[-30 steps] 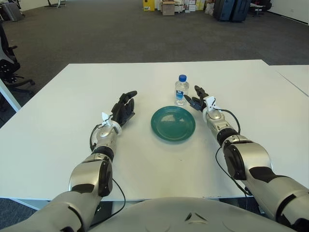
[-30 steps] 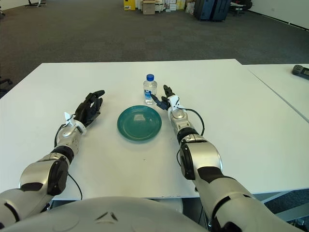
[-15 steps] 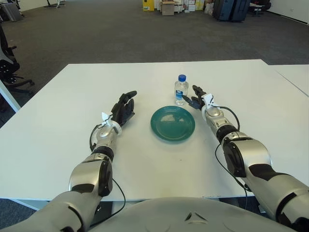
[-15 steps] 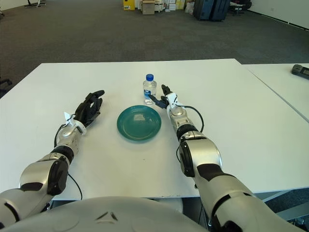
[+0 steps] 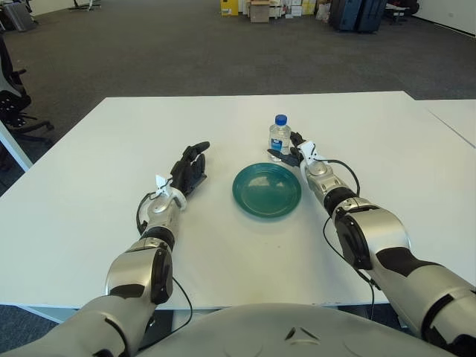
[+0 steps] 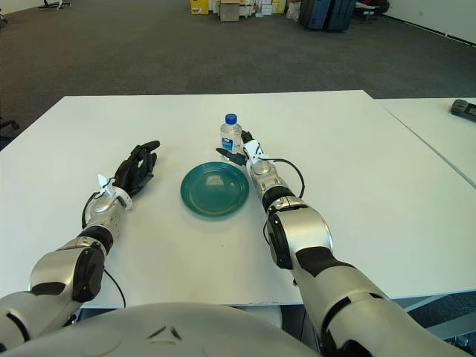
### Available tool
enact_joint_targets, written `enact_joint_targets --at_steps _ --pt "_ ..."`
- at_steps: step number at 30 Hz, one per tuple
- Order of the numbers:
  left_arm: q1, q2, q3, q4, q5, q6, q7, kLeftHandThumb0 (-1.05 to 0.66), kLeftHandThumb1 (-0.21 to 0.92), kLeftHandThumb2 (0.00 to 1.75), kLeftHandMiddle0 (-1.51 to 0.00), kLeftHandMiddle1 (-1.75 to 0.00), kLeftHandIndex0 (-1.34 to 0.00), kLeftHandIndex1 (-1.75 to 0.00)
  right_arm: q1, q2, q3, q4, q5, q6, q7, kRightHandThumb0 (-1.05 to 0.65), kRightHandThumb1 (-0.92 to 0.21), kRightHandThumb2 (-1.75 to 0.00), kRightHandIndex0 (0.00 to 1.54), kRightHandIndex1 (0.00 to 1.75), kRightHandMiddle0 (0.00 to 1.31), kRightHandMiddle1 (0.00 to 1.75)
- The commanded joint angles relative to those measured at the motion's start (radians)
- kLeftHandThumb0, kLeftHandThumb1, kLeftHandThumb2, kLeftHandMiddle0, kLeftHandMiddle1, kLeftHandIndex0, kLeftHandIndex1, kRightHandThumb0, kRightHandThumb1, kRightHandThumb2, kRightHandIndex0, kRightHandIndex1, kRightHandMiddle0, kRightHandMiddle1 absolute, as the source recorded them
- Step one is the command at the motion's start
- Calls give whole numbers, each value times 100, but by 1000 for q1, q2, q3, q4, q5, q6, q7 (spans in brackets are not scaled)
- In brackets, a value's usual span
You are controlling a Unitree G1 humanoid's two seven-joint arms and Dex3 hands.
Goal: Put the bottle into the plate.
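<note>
Right robot hand [image 5: 292, 153]: at the base of the bottle, just right of it, dark fingers [image 5: 277, 157] spread and reaching around the lower part; contact not clear, nothing gripped. Left robot hand [image 5: 188, 168]: left of the plate, fingers loosely extended, holding nothing. Round teal-green plate [image 5: 267, 190]: centre of the white bench [image 5: 89, 186], nothing in it. Small clear plastic bottle with blue cap [image 5: 280, 138]: upright on the bench, just beyond the plate's far rim, outside the plate.
</note>
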Motion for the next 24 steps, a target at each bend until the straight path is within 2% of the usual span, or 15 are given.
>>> enact_joint_targets --at_steps 1,7,11,12,13,14,16,17,18,19,20,21,24 --pt "6 6 9 -1 -12 -5 -12 -78 92 80 -51 -6 -1 -89 -67 28 6 2 -10 7 -17 -75 -78 0 18 4 0 32" --pt "15 -1 22 -3 -31 -2 -23 -78 92 79 -55 -7 -3 -91 -86 63 11 3 -17 5 -35 -73 -75 0 20 4 0 32" --pt "23 -4 30 -6 -43 -7 -32 -78 92 78 -57 -8 -5 -93 -91 71 11 5 -19 9 -43 -68 -72 0 24 5 0 44" --pt "24 -4 33 -7 -46 -8 -35 -78 92 78 -58 -8 -5 -93 -93 75 13 5 -22 10 -49 -64 -70 0 24 21 0 59" --pt "27 -4 37 -7 -49 -9 -37 -78 92 78 -59 -8 -6 -94 -96 78 17 5 -27 14 -57 -63 -70 0 22 30 0 65" --pt "28 -5 39 -7 -51 -11 -38 -78 92 78 -60 -9 -6 -94 -97 79 20 6 -30 16 -62 -59 -68 -1 20 54 0 79" --pt "31 -5 44 -6 -52 -14 -38 -78 92 78 -61 -9 -7 -95 -101 83 30 6 -41 25 -79 -53 -67 -1 20 87 0 103" --pt "33 -5 47 -6 -55 -16 -37 -78 92 78 -61 -10 -7 -95 -104 84 49 8 -61 40 -103 -51 -67 -1 21 93 0 107" --pt "35 -6 51 -7 -59 -17 -38 -78 92 78 -62 -10 -8 -96 -107 87 73 9 -87 58 -133 -49 -67 -3 24 116 3 131" --pt "36 -7 54 -7 -62 -17 -39 -78 92 79 -63 -10 -8 -97 -109 89 89 11 -104 70 -153 -47 -67 -4 33 137 13 147" --pt "37 -7 60 -8 -71 -15 -46 -78 92 79 -63 -10 -9 -97 -112 97 103 13 -120 92 -175 -46 -67 -5 36 145 17 152" --pt "38 -7 64 -9 -76 -13 -52 -78 92 79 -64 -11 -9 -99 -113 103 109 15 -128 105 -187 -29 -51 -52 49 148 28 160" --pt "40 -9 80 -12 -100 -6 -79 -78 92 80 -66 -13 -10 -101 -114 114 103 16 -125 128 -203 -10 -28 -112 69 152 44 170"
